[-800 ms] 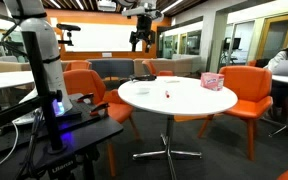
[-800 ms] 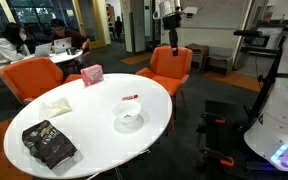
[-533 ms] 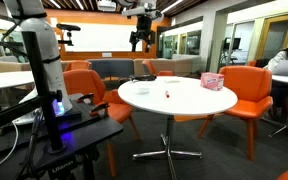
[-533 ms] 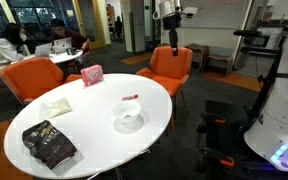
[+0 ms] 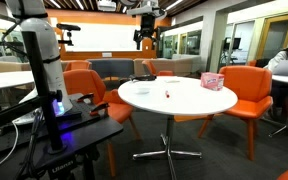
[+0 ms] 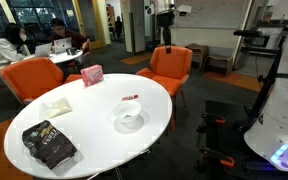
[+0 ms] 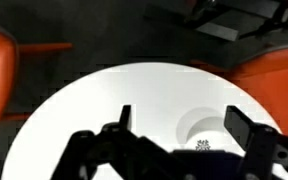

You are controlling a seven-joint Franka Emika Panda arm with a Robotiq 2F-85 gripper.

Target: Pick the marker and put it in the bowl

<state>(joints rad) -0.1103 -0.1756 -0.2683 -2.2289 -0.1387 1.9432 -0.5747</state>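
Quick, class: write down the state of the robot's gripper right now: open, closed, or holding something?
Gripper: open, jaws spread wide, holding nothing; the small red marker lies on the round white table.

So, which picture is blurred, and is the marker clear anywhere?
The wrist view is blurred: the hand is a dark shape, the bowl a faint ring on the bright white table. Both exterior views are sharper, yet the marker is only a small red speck there.
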